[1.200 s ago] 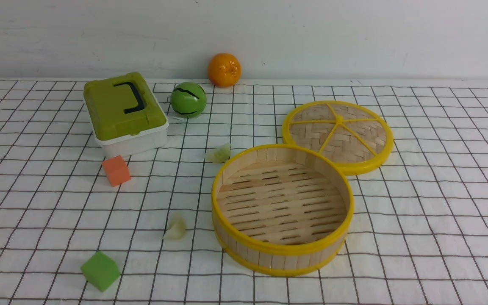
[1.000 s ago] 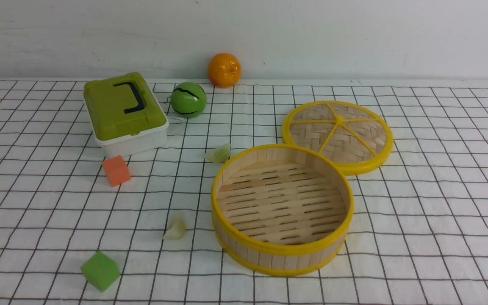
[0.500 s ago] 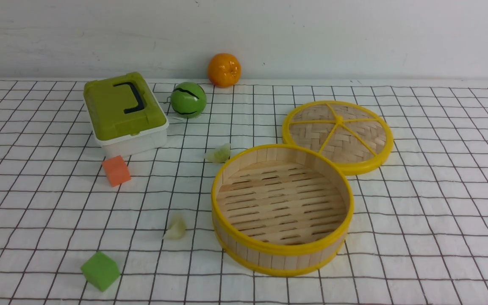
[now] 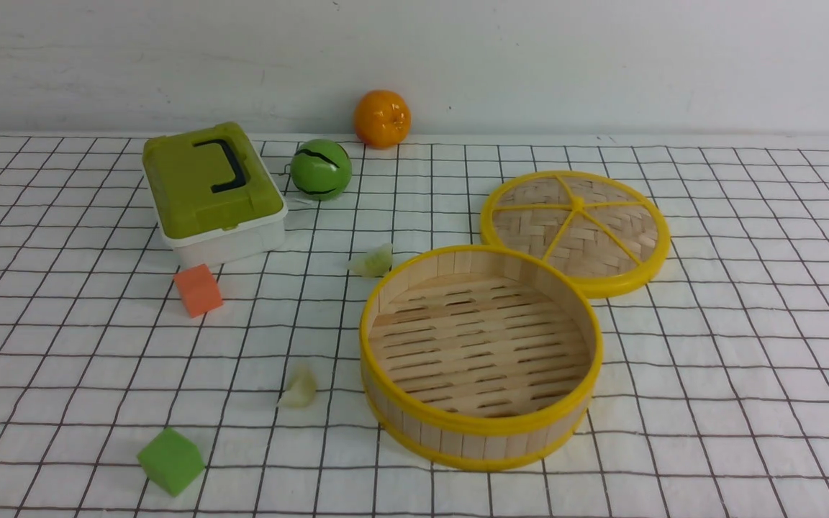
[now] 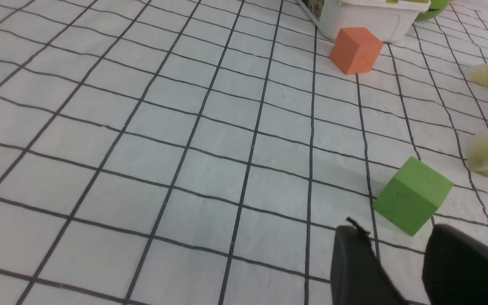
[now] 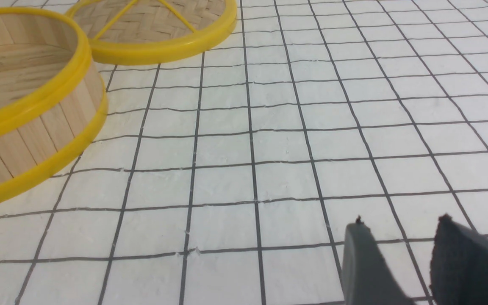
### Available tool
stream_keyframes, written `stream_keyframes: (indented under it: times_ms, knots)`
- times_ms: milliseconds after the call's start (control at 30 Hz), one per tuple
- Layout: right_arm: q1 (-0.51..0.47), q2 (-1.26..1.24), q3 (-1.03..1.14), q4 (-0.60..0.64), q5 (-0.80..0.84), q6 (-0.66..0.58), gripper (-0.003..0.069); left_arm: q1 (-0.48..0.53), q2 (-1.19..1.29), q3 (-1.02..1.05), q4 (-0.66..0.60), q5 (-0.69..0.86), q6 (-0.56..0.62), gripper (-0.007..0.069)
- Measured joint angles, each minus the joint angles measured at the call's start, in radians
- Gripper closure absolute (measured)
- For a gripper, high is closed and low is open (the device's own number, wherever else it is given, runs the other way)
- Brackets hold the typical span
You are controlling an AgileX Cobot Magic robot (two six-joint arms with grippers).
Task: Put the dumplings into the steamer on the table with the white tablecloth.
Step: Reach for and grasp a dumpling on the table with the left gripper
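Note:
Two pale yellowish-green dumplings lie on the white tablecloth (image 4: 745, 302): one (image 4: 371, 260) just behind the steamer's left side, the other (image 4: 299, 388) to its front left. The steamer (image 4: 479, 424), a round bamboo basket with yellow rims, stands empty at the centre. In the left wrist view both dumplings (image 5: 487, 156) (image 5: 486, 74) lie beyond the green cube (image 5: 413, 195). My left gripper (image 5: 396, 233) is open with nothing in it, close to that cube. My right gripper (image 6: 400, 224) is open over bare cloth, to the right of the steamer (image 6: 23, 127). Neither arm shows in the front view.
The woven steamer lid (image 4: 574, 230) lies flat behind the steamer on the right. A green-lidded white box (image 4: 209, 194), a green ball (image 4: 319, 169) and an orange (image 4: 381, 119) stand at the back left. An orange cube (image 4: 198, 289) and a green cube (image 4: 170, 460) lie on the left.

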Motion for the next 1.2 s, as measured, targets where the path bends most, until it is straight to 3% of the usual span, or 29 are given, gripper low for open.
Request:
stream_keyframes:
  times_ms: [133,233,300,333,433,733,833,967,1033,1133,1167,1200]
  knots:
    - [0.000,0.000,0.000,0.000,0.000,0.000,0.0419,0.000,0.000,0.000,-0.078,-0.067,-0.030,0.0385]
    - [0.000,0.000,0.000,0.000,0.000,0.000,0.0419,0.000,0.000,0.000,-0.316,-0.145,-0.172,0.0385]
    - [0.000,0.000,0.000,0.000,0.000,0.000,0.0419,0.000,0.000,0.000,-0.393,-0.157,-0.210,0.0385]
    - [0.000,0.000,0.000,0.000,0.000,0.000,0.0419,0.000,0.000,0.000,-0.509,-0.177,-0.285,0.0385]
    - [0.000,0.000,0.000,0.000,0.000,0.000,0.0419,0.000,0.000,0.000,-0.647,-0.190,-0.344,0.0385]
    - [0.000,0.000,0.000,0.000,0.000,0.000,0.0419,0.000,0.000,0.000,-0.785,-0.179,-0.352,0.0385]
    - [0.000,0.000,0.000,0.000,0.000,0.000,0.0419,0.000,0.000,-0.066,-0.783,-0.058,-0.195,0.0385]
    - [0.000,0.000,0.000,0.000,0.000,0.000,0.0419,0.000,0.024,-0.289,-0.680,0.132,0.025,0.0402]
    - [0.000,0.000,0.000,0.000,0.000,0.000,0.0419,0.000,0.062,-0.370,-0.619,0.198,0.039,0.0425]
    - [0.000,0.000,0.000,0.000,0.000,0.000,0.0419,0.000,0.291,-0.605,-0.402,0.496,0.035,0.0529]
    - [0.000,0.000,0.000,0.000,0.000,0.000,0.0419,0.000,0.291,-0.619,-0.389,0.496,0.035,0.0536]
    - [0.000,0.000,0.000,0.000,0.000,0.000,0.0419,0.000,0.435,-0.739,-0.290,0.659,0.044,0.0595]
